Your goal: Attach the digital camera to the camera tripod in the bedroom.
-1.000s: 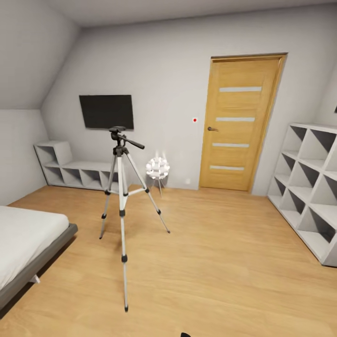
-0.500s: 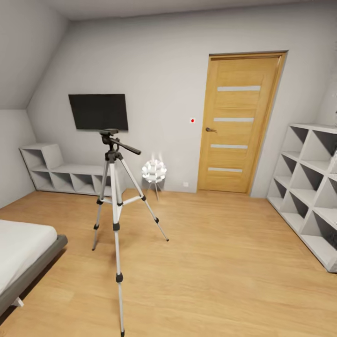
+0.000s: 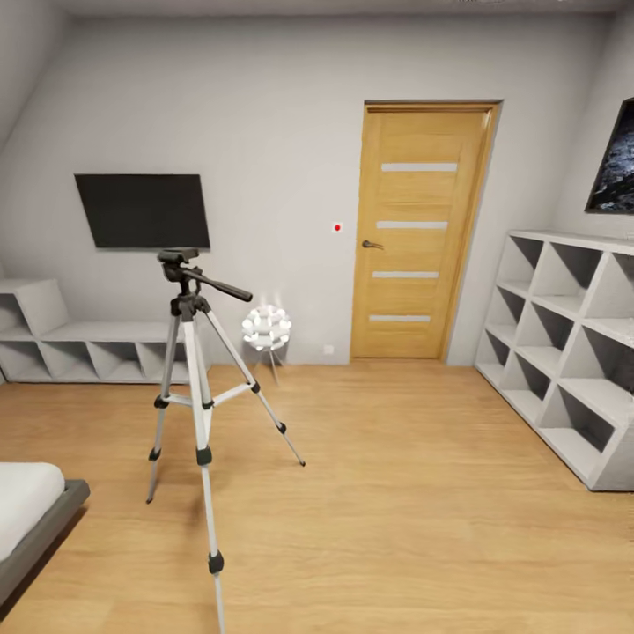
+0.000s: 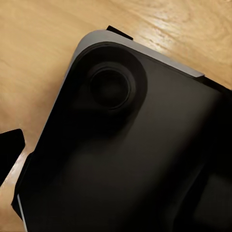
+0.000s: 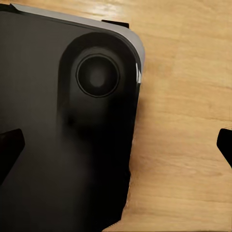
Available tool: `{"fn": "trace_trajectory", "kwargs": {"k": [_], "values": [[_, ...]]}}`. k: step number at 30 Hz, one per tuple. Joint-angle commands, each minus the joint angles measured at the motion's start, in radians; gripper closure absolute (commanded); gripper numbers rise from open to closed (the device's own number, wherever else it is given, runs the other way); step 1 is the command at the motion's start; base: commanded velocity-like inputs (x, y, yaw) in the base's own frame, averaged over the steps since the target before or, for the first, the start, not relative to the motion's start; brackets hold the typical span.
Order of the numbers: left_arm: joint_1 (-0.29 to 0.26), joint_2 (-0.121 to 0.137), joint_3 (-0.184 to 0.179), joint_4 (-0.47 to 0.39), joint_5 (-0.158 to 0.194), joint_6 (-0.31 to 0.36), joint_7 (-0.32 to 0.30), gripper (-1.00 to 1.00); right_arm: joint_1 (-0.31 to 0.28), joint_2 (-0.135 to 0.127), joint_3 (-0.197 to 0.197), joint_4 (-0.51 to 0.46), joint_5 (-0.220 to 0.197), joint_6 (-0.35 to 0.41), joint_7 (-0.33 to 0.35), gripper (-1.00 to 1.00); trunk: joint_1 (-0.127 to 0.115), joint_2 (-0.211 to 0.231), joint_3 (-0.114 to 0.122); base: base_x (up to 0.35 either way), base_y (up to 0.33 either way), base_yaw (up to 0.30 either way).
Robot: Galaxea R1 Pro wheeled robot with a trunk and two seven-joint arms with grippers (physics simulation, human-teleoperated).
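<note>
With my right fingers spread wide and the left's spread impossible to tell, I risk clipping the camera tripod's near leg and toppling it.

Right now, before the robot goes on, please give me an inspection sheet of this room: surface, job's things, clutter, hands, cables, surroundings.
Surface: light wood plank floor.
Job's things: camera tripod stands upright on three spread legs, its head bare, pan handle out to one side; digital camera nothing seen.
Clutter: small white lamp behind the tripod.
Hands: right hand fingertips wide apart, open, above the robot's dark base; left hand cannot tell.
Cables: nothing seen.
Surroundings: closed wooden door, wall-mounted black TV, white cube shelving, bed corner.
</note>
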Motion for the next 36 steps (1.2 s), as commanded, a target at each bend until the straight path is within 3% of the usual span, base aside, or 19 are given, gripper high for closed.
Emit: {"fn": "trace_trajectory", "kwargs": {"k": [1,16,36], "values": [[0.000,-0.001,0.008,0.000,-0.004,-0.002,0.001,-1.00,0.000,-0.001,0.005,0.001,0.006,-0.003,0.000,-1.00,0.000,0.000,-0.001,0.033,0.342,-0.253],[0.000,-0.003,0.008,0.000,-0.004,-0.001,0.000,-1.00,0.000,-0.001,0.003,0.001,0.000,-0.002,0.000,-1.00,0.000,0.000,-0.001,0.008,0.331,-0.253],[0.000,0.002,0.022,-0.003,0.011,-0.002,0.001,-1.00,0.000,-0.001,0.000,0.001,-0.002,-0.001,0.000,-1.00,0.000,0.000,-0.001,0.000,0.023,-0.280]]}}
